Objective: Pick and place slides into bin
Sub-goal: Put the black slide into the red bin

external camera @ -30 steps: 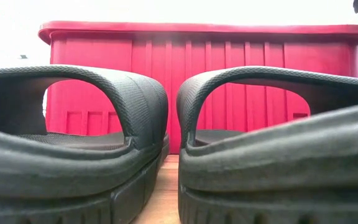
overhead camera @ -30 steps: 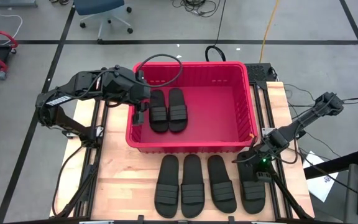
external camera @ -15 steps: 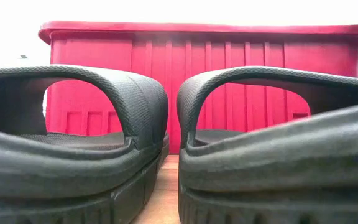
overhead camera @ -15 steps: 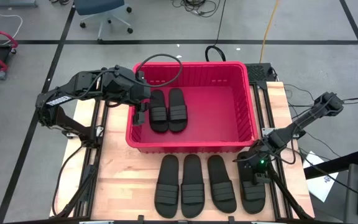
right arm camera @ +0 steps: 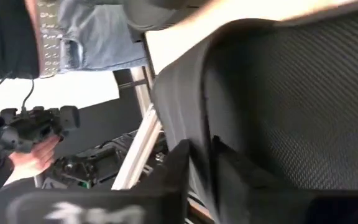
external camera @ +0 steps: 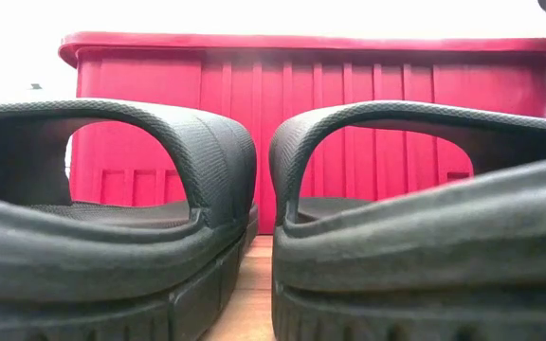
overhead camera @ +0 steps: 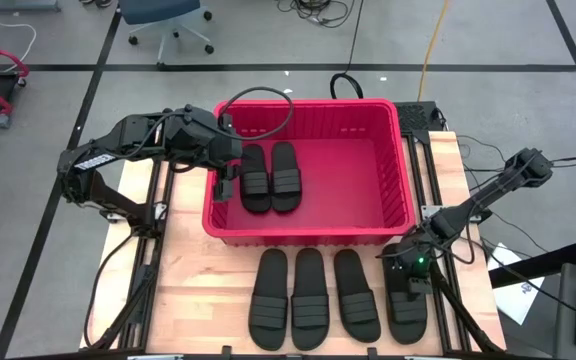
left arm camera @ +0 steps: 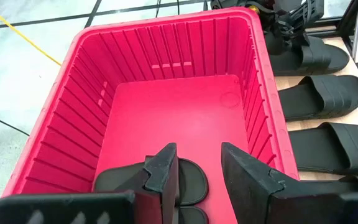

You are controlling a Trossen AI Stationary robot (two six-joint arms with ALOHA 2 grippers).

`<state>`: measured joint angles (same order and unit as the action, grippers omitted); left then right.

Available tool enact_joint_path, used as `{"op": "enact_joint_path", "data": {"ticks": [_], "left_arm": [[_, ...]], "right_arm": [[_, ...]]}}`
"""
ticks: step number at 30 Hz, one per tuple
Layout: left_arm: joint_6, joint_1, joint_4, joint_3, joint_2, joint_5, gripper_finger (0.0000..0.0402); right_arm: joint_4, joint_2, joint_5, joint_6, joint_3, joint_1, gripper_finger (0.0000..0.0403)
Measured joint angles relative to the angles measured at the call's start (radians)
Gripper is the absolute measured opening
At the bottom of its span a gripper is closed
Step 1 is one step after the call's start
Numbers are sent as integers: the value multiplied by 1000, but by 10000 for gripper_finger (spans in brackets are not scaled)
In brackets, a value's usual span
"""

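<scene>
The red bin (overhead camera: 388,160) stands at mid-table with two black slides (overhead camera: 270,178) lying flat in its left part. My left gripper (left arm camera: 197,171) hangs open above those two slides (left arm camera: 191,180). Several more slides (overhead camera: 310,298) lie side by side on their soles on the wooden table in front of the bin. My right gripper (overhead camera: 409,270) is down on the rightmost slide (overhead camera: 408,312) and shut on its strap. The low view shows two slides (external camera: 112,218) close up, with the bin (external camera: 311,85) behind them. My right gripper pinches the strap's edge (right arm camera: 199,146) of the rightmost slide between its two fingers, one finger (right arm camera: 174,180) on the strap's outer face and the other (right arm camera: 235,177) on its inner face. It slants down from the far right. The slide lies on the table.
The bin's right half (left arm camera: 179,106) holds nothing. Metal frame rails (overhead camera: 448,200) run along the table's right and left sides. Cables and a chair base lie on the floor beyond the table. In the right wrist view a person's hand (right arm camera: 33,155) holds a device beyond the table.
My right gripper has sunk a little toward the table's near edge, onto the rightmost slide, and has tipped and rolled. The slide has stayed in place.
</scene>
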<state>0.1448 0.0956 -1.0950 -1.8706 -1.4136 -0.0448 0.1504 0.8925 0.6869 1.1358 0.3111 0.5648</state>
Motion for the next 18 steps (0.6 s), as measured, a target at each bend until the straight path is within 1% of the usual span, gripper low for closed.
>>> {"op": "enact_joint_path", "data": {"ticks": [1,2,6,10,14,18], "left_arm": [[0,0,0,0,0,0,122],[0,0,0,0,0,0,122],[0,0,0,0,0,0,122],[0,0,0,0,0,0,122],[0,0,0,0,0,0,122],[0,0,0,0,0,0,122]], "right_arm": [[-18,0,6,0,0,0,21],[-35,0,15,-3,0,0,12],[-84,-2,26,26,3,0,9],[-136,-19,46,119,23,0,6],[-164,-48,40,171,85,0,4],[-178,-73,15,186,183,0,3]]}}
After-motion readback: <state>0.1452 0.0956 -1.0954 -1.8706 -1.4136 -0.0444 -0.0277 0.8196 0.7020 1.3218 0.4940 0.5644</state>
